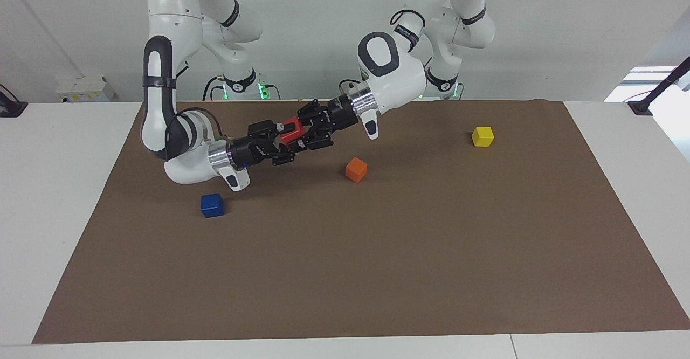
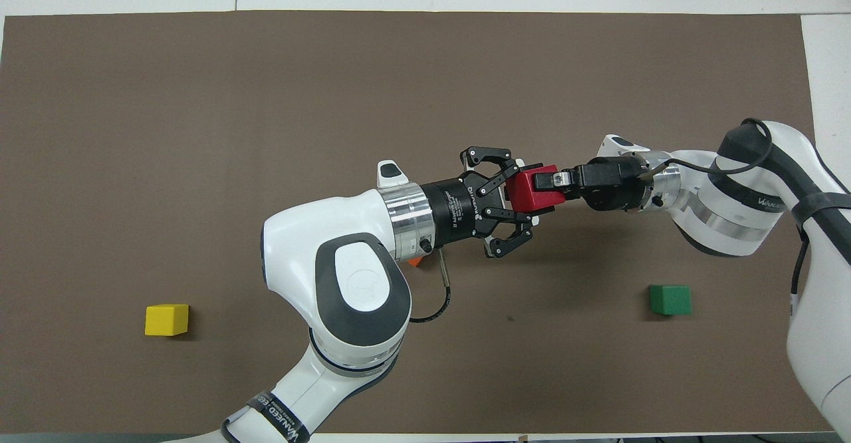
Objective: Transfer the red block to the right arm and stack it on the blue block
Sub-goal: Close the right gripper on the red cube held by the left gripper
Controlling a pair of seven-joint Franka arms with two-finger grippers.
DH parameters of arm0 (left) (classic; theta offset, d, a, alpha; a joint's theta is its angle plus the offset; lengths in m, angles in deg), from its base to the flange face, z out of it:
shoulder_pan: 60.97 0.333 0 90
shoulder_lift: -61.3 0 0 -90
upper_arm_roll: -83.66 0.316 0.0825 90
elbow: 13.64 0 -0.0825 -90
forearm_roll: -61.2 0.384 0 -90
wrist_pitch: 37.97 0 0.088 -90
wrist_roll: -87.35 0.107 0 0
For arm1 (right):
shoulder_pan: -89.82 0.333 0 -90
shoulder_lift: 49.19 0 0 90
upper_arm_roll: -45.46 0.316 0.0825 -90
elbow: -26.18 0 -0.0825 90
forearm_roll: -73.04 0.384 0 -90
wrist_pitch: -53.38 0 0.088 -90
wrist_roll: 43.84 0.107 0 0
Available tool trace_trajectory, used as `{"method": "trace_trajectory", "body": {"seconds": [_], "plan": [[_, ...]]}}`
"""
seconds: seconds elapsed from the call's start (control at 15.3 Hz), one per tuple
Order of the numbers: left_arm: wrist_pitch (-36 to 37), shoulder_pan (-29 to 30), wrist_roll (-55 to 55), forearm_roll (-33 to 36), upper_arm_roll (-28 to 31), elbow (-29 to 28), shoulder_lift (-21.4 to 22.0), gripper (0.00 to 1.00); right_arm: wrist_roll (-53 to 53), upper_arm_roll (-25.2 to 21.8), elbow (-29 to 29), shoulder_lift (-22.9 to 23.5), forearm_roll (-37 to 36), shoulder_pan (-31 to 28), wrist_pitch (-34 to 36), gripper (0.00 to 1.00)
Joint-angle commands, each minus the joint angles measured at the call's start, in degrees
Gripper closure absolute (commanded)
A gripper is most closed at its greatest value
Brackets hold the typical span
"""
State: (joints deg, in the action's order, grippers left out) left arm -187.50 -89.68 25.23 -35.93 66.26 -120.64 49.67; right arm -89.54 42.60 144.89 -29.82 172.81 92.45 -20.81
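- The surface (image 1: 377, 273) has a big brown mat on it, and both arms reach out over the mat so they can meet in the air.
- The left arm (image 1: 393, 70) holds its load out sideways, so the other arm can get at it.
- The right arm (image 1: 178, 143) stretches in to meet it, because it has to take the load next.
- The left gripper (image 1: 310, 128) is clenched on the red block (image 1: 291, 129) and holds it up off the mat.
- The right gripper (image 1: 284, 141) is around the red block too, from the other end. I cannot tell if it is squeezing tight yet.
- I think the swap is not done, since the left gripper has not let go.
- The blue block (image 1: 212, 205) sits on the mat below the right arm, near the right gripper. It looks easy to reach for stacking.
- The orange block (image 1: 356, 170) lies on the mat under the left wrist, out of the way.
- The green block (image 2: 670, 299) and yellow block (image 1: 482, 136) are not needed.
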Motion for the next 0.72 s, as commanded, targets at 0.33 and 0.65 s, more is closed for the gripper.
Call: {"method": "trace_trajectory", "body": {"seconds": [0.33,0.65], "plan": [[1.35,0.41,1.3,-1.04,-0.1,0.74,-0.31,1.0,2.46,0.23,0.82,-0.83,0.33,-0.52,-0.34,1.0],[0.83,0.32,1.48,-1.39,-0.1,0.82,-0.31,0.26,2.55,0.23,0.73,-0.83,1.3,-0.52,-0.6,1.0]]}}
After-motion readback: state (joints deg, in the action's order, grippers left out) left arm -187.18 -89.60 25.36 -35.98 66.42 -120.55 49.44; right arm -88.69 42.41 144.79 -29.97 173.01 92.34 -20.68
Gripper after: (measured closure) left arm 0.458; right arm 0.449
